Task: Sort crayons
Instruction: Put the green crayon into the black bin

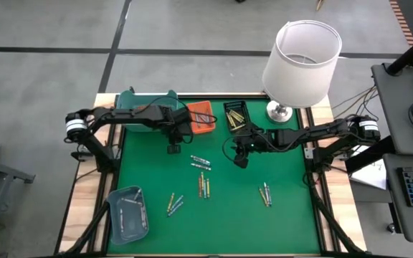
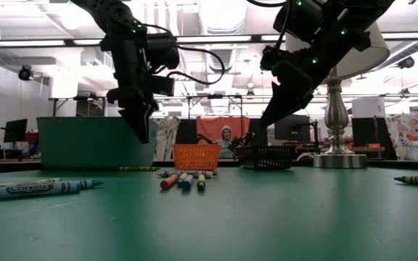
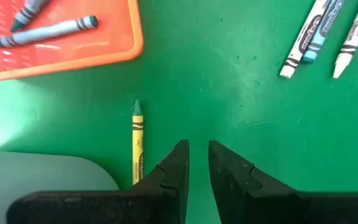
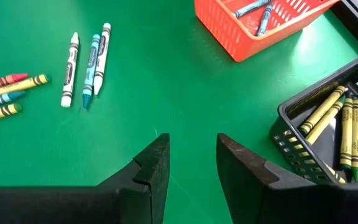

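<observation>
Left gripper (image 3: 196,163) nearly closed, empty, beside yellow crayon (image 3: 137,146) | right gripper (image 4: 191,163) parted, empty | crayons (image 1: 203,184) look light, stiff, roll-prone; pinch mid-shaft.

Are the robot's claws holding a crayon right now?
No. The left gripper has only a narrow empty gap, with a yellow crayon lying beside it. The right gripper is open over bare green mat.

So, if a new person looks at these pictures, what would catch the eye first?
Probably the big white lamp at the table's far right corner, towering over everything. Next, the two dark arms meeting over the green mat: the left gripper and right gripper both hover empty above it. Then the loose crayons scattered mid-table, near the orange tray.
</observation>
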`<action>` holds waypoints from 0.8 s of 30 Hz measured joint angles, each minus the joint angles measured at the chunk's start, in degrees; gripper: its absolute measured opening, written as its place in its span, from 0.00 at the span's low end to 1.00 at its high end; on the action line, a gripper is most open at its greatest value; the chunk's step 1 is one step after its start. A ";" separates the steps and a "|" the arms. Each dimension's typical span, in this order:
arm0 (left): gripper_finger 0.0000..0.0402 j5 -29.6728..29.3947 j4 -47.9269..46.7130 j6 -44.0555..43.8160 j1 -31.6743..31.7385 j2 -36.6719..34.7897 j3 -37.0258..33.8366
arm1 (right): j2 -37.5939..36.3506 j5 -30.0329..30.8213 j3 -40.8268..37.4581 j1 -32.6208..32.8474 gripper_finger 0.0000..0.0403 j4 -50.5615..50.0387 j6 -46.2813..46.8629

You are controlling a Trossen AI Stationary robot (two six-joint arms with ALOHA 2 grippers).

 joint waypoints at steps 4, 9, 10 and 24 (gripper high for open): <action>0.11 -0.02 0.04 0.07 0.00 -2.71 0.00 | 0.00 -0.01 0.00 0.00 0.29 1.39 0.16; 0.11 0.00 1.26 0.04 -0.04 -8.52 -0.16 | 0.56 0.96 0.49 0.00 0.29 6.49 -1.11; 0.11 0.00 2.35 0.05 -0.04 -10.15 -0.53 | 1.13 1.01 1.19 0.00 0.29 6.81 -1.70; 0.11 -0.02 15.81 -2.59 -0.02 -34.68 -9.15 | 22.75 7.41 24.09 -1.40 0.29 8.01 -17.49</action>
